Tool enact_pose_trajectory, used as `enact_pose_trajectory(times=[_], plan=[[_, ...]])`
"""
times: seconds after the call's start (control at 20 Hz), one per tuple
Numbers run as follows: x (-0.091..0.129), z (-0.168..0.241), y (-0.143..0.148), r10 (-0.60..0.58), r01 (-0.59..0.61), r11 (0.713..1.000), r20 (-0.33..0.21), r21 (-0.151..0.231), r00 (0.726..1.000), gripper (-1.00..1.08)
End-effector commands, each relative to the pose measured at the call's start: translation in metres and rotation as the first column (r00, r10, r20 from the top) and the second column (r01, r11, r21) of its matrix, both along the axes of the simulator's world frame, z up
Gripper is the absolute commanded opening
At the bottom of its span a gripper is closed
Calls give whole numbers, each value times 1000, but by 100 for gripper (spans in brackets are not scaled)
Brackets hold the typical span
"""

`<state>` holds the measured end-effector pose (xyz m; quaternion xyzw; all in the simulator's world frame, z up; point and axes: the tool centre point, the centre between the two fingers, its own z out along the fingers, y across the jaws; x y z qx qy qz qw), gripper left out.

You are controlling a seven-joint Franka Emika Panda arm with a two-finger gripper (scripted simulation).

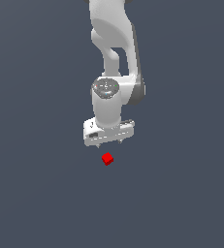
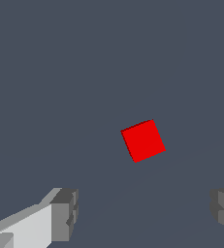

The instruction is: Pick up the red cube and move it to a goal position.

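The step in hand looks like the approach before the grasp: the gripper (image 1: pixel 108 142) hangs above the cube (image 1: pixel 107 159), with a clear gap between them, and nothing is held yet. In the wrist view the two fingers (image 2: pixel 65 214) stand wide apart, one at each lower corner of the picture, and the cube (image 2: pixel 143 140) lies ahead of the space between them, not inside it.

To do this well, the arm probably needs to bring the fingers over the cube first, so that it sits midway between the pads, and only then descend. The cube looks turned at an angle to the line between the fingers, so a small wrist rotation would likely help the pads meet two flat faces and not the corners. Since the cube is much narrower than the opening, a closing off centre could push it sideways instead of clamping it. No goal marker shows in either view.

Going across the exterior view from its left: plain dark grey floor (image 1: pixel 31 193), flat and without texture. In the middle stands the arm (image 1: pixel 111 53), smooth white rounded shells with dark grey joints, ending in a broad white hand with short dark fingertips. Just below lies the cube, tiny, bright red, matte, sharp-edged, resting on the floor. On the exterior view's right the same bare grey surface continues.
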<state>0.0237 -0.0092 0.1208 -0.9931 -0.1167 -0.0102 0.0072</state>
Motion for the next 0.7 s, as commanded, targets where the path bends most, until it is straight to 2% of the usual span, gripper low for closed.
enact_pose_trajectory(times=[0.0, 0.35, 0.65], plan=[[5, -19, -3, 69, -69, 998, -3, -2, 998, 100], [18, -65, -9, 242, -242, 970, -11, -10, 970, 100], [27, -91, -11, 335, -335, 942, -16, -14, 942, 100]])
